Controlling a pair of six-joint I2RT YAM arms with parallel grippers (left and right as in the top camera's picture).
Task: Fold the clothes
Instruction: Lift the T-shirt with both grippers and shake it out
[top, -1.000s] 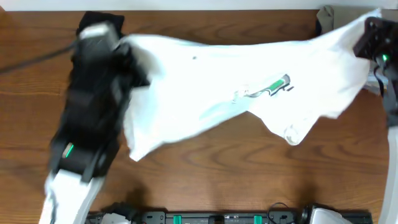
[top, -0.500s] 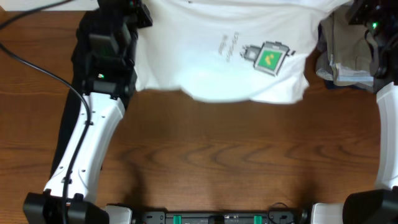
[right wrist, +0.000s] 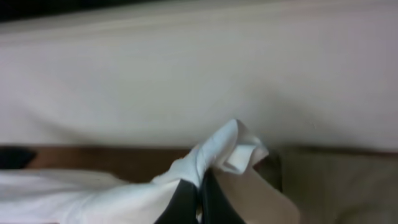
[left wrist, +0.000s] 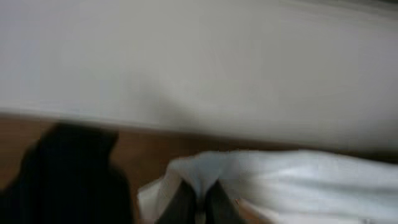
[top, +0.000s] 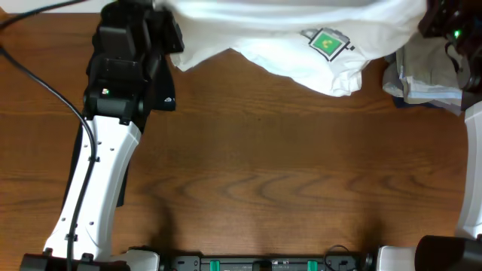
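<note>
A dark cable (top: 45, 71) crosses the far left part of the wooden counter (top: 263, 165). The left arm (top: 98, 173), white with a black wrist, reaches from the near left edge towards the far left corner. Under it lies a black garment (top: 160, 102), with a tiny white logo showing just right of the wrist.

The left wrist view is blurred. In it the left fingers (left wrist: 180, 208) are clenched on an edge of the white shirt (top: 263, 26), with a fold of cloth pinched between them. The black garment shows as a dark shape to their left.

The shirt stretches along the far edge of the counter from one arm to the other, bunched in soft folds. Its near edge sags lowest right of centre. There a green square logo (top: 326, 43) faces up, tilted. Whether the shirt touches the counter cannot be told.

At the far right sits a rumpled pile, a khaki garment (top: 429, 64) above a blue garment (top: 422, 94), just beside the shirt's right end. The right arm (top: 473, 165) runs along the right edge.

In the right wrist view the right fingers (right wrist: 185, 202) are clamped on a corner of the shirt, which sticks up above them. Khaki cloth lies just to their right.
</note>
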